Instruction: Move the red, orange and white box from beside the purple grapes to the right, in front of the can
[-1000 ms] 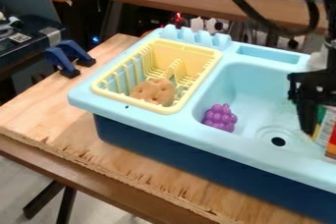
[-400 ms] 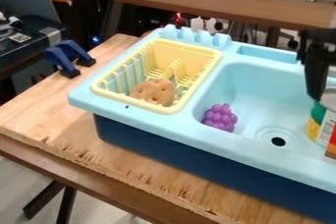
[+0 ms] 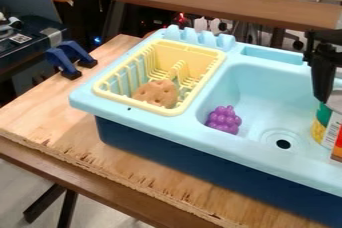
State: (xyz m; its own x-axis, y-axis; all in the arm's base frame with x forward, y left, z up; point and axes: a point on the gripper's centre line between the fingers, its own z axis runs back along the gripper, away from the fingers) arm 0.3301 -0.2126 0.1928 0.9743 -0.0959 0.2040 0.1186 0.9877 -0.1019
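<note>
Over the last second the pincer (image 3: 323, 97) had risen in view from low beside the drain (image 3: 283, 144) to a spot by the top of the labelled can (image 3: 326, 124); over the final fraction it had barely shifted. The can's rim, hidden earlier, now showed just below the pincer, with its body in the sink basin (image 3: 257, 89). Pincer state: could not tell whether it was released, clenched or grasping the can; contact also unclear. The purple toy grapes (image 3: 224, 120), below and left of the pincer, had not moved, nor had the dimpled tan toy (image 3: 157, 93) farther left in the yellow dish rack (image 3: 142, 106). Judgement: work appeared centred on the can; the rise opened clearance above the drain, but no transfer of the can was evident.
</note>
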